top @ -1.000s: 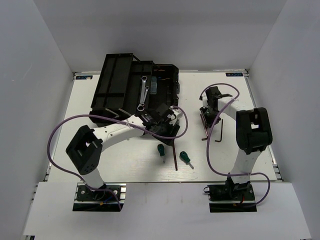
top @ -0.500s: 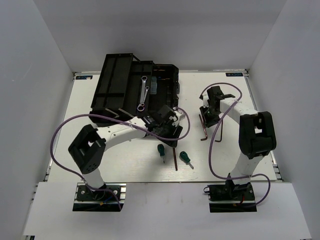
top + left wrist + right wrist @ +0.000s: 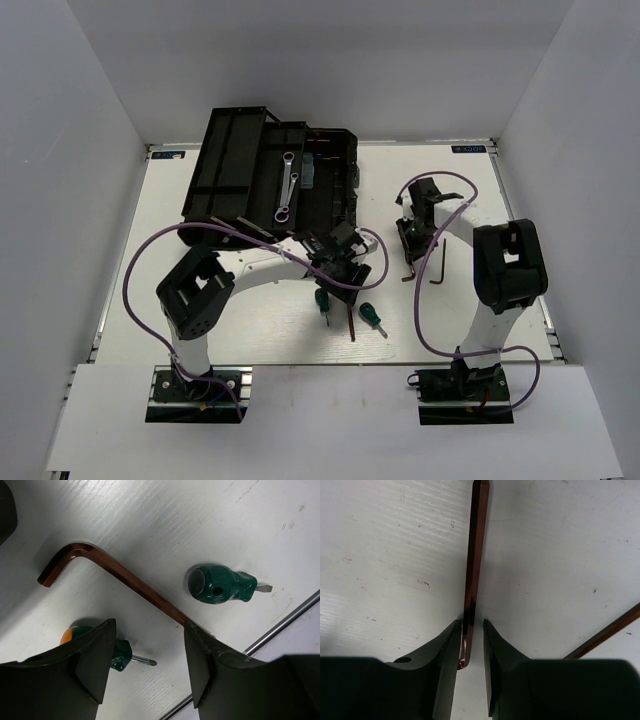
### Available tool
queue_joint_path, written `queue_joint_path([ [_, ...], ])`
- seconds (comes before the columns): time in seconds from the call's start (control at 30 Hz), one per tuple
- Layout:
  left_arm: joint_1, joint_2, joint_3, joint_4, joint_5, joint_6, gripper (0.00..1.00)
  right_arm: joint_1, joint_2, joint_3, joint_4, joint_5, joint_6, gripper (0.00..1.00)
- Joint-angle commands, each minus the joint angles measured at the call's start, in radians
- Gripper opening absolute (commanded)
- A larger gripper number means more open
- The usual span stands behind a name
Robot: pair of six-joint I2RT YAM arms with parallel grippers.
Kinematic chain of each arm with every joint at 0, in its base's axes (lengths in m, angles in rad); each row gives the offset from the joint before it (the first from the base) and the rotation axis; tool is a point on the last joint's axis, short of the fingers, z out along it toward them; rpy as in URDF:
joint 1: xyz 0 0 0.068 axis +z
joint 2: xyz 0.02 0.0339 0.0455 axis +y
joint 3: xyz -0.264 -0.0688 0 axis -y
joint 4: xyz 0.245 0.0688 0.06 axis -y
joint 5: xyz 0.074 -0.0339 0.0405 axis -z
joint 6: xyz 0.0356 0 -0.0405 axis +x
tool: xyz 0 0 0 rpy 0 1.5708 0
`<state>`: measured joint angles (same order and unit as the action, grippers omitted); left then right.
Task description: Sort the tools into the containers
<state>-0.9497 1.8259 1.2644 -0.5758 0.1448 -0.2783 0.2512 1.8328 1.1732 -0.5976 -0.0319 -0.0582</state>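
**A:** Three hex keys and two screwdrivers lie loose on the tabletop point(image 3: 270, 330). Both wrenches point(image 3: 287, 185) are already in the open toolbox point(image 3: 230, 170) at the far left. Which step is this?

**B:** Two pickups at once, I'd judge. The right jaws stand narrow, one on each side of one end of the middle hex key point(image 3: 476, 545), which lies flat. A sliver of tabletop shows between key and one jaw, so I read it as straddled, not pinched.

**A:** How should that be done well?

**B:** Close squarely on the shaft, then lift straight. A thin bar held near its end will likely swing, so go slowly. A grip further along would balance better.

**A:** And the left?

**B:** The left jaws are wide and hold nothing. They hang over the long arm of the left-hand hex key point(image 3: 125, 575). Its shaft runs slantwise across the gap and under one jaw. I'd turn the wrist until the jaws cross it squarely before coming down.

**A:** What stands in the way?

**B:** The clear-lying screwdriver point(image 3: 217, 585) is just beside that key, not touching it. The half-hidden screwdriver point(image 3: 122, 652) sits behind the opposite jaw, close enough that a wide descent could knock it. On the right, the third hex key point(image 3: 610, 630) lies near but apart from the straddled one. The toolbox is well apart from the right arm, so that carry is long.
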Motion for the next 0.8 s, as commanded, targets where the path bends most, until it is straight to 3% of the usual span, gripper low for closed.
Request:
queue_joint_path([
  [0.0,-0.012,-0.010,0.041,0.001,-0.033,0.004,0.67,0.028,0.032,-0.062,0.078,0.066,0.012,0.29],
  [0.07,-0.012,-0.023,0.041,0.001,-0.033,0.004,0.67,0.043,0.037,-0.075,0.107,0.114,0.014,0.28],
  [0.17,-0.012,-0.045,0.041,0.011,-0.057,0.004,0.67,0.066,0.071,-0.052,0.068,0.196,0.034,0.16],
  [0.23,-0.021,-0.056,0.032,0.011,-0.057,0.004,0.67,0.069,0.077,-0.050,0.065,0.225,0.031,0.01],
  [0.53,-0.021,-0.186,-0.078,0.091,-0.100,-0.024,0.67,0.049,0.014,0.043,-0.005,0.101,0.038,0.00],
  [0.77,-0.021,-0.247,-0.151,0.142,-0.090,-0.056,0.67,0.048,0.006,0.348,-0.122,-0.123,0.043,0.00],
])
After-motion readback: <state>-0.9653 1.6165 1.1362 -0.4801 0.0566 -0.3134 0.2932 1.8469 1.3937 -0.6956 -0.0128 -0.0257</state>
